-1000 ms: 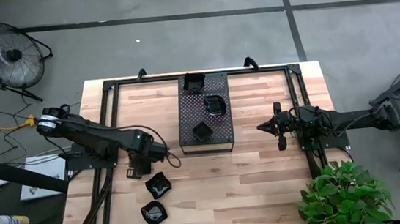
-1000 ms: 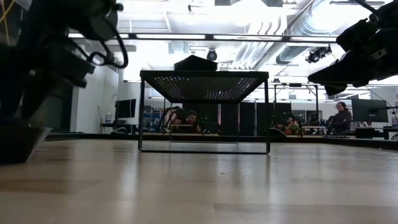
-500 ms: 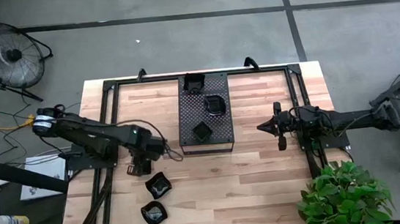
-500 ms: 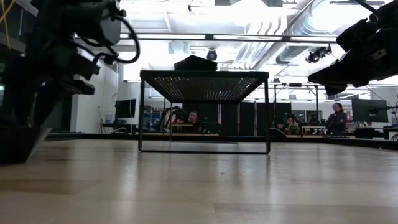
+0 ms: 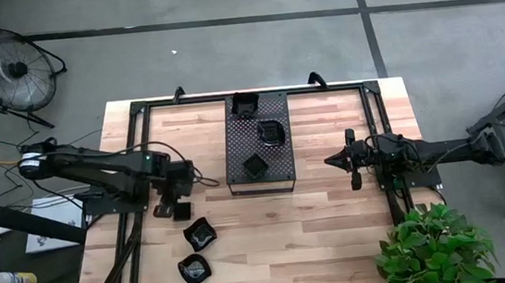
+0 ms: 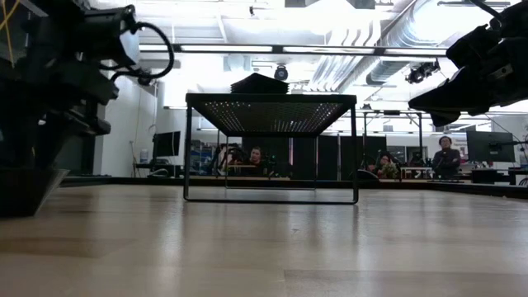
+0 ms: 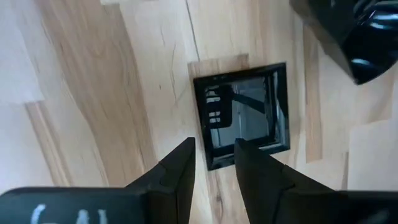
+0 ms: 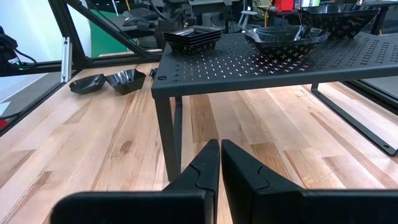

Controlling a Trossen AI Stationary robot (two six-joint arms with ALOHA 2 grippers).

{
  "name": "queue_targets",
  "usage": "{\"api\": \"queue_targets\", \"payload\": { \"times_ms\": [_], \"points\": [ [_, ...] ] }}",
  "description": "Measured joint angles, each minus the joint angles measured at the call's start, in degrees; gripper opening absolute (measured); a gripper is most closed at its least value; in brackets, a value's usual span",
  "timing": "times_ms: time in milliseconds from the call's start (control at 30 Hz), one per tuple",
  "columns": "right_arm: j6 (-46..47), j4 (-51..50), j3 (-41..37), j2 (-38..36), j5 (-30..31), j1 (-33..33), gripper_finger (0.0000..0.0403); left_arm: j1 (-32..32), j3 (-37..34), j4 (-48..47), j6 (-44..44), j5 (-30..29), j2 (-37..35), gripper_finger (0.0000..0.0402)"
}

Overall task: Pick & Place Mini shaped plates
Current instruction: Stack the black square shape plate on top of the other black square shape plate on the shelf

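A small square glossy black plate (image 7: pixel 249 112) lies flat on the wooden table. My left gripper (image 7: pixel 214 152) points steeply down over it, open, its two fingers on either side of one rim of the plate; no touch shows. In the high view this gripper (image 5: pixel 175 207) is left of the perforated tray (image 5: pixel 235 157). Two wavy-edged plates (image 5: pixel 199 233) (image 5: pixel 193 269) rest on the table nearer the front edge. Three stacks of plates (image 5: pixel 246 105) (image 5: pixel 271 132) (image 5: pixel 255 164) sit on the tray. My right gripper (image 8: pixel 219 155) waits shut, level, right of the tray.
The tray stands on thin black legs (image 8: pixel 163 124) with free room under it. Black frame rails (image 5: pixel 135 125) run along the table's left, right and far sides. A potted plant (image 5: pixel 435 249) stands at the near right corner. People sit in the room behind.
My left gripper has tipped more steeply downward, sinking slightly. The plates on the table and on the tray lie as before.
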Motion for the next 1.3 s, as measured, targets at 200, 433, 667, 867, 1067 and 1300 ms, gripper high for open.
{"api": "queue_targets", "payload": {
  "times_ms": [200,433,667,867,1067,1300],
  "points": [
    [0.0,0.0,0.0,0.0,0.0,0.0,0.0012,0.0,-1.1,1.5,-0.9,-0.7,0.4,0.0108],
    [0.0,0.0,0.0,0.0,0.0,0.0,0.0012,0.0,-1.1,2.1,-1.2,-1.8,0.5,0.0108],
    [0.0,0.0,0.0,0.0,0.0,0.0,0.0012,0.0,-1.1,2.9,-1.8,-1.8,3.8,0.0108],
    [0.0,0.0,0.0,0.0,0.0,0.0,0.0012,0.0,-1.1,3.0,-1.3,-2.2,4.9,0.0108],
    [0.0,0.0,0.0,0.0,0.0,0.0,0.0012,0.0,-1.1,4.0,-0.8,-0.5,5.5,0.0108],
    [0.0,0.0,0.0,0.0,0.0,0.0,0.0012,0.0,-1.0,4.5,-0.7,0.0,6.5,0.0108]
  ]
}}
